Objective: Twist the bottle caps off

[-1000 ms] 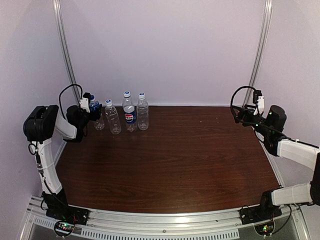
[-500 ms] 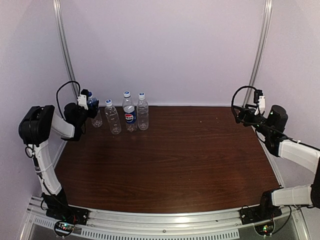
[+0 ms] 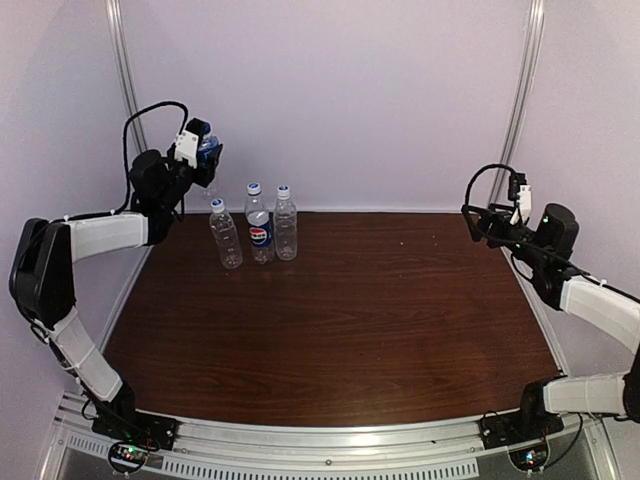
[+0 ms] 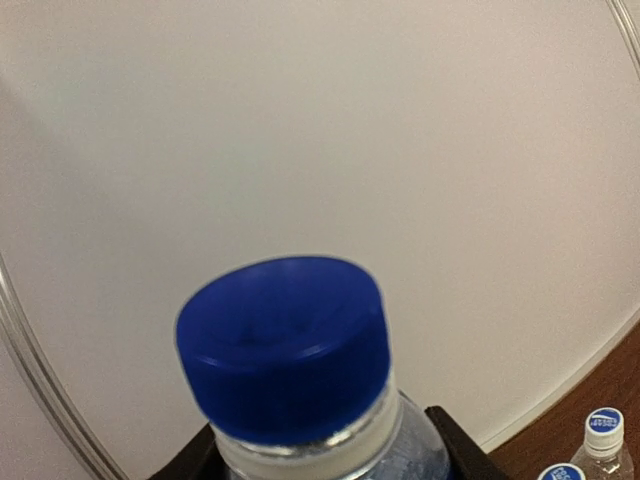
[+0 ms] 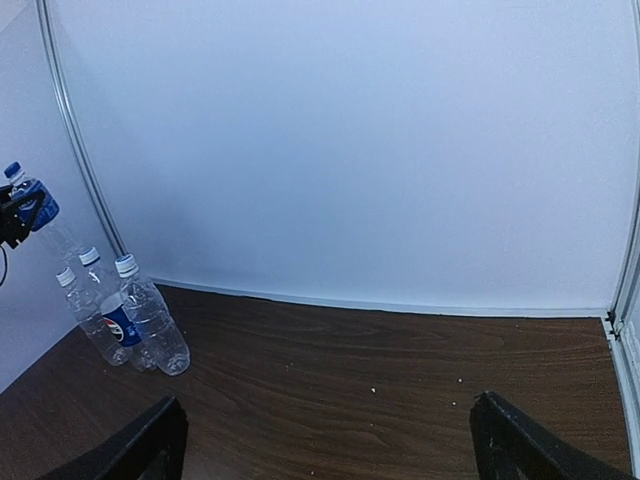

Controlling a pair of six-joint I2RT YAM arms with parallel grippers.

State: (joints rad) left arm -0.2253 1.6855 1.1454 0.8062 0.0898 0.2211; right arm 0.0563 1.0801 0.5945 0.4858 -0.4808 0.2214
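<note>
Left wrist view: our left pincer (image 3: pixel 203 158) clamps the bottle (image 4: pixel 322 452) just under its blue cap (image 4: pixel 285 340), clear above the surface (image 3: pixel 350 320); our right pincer (image 5: pixel 325 450) gapes empty, well apart; we should close it squarely round the cap, bottle held steady.

Soft, even light from overhead fills the scene, and the pale walls (image 3: pixel 330 100) read flat and faintly lilac. Shadows on the dark bench (image 3: pixel 350 330) are faint. The near rail (image 3: pixel 330 445) glares bright. Up close, the dark blue cap (image 4: pixel 285 340) and the blue-label bottle (image 4: pixel 330 450) look soft. Wide-angle distortion bows the left frame post (image 5: pixel 75 150).
</note>
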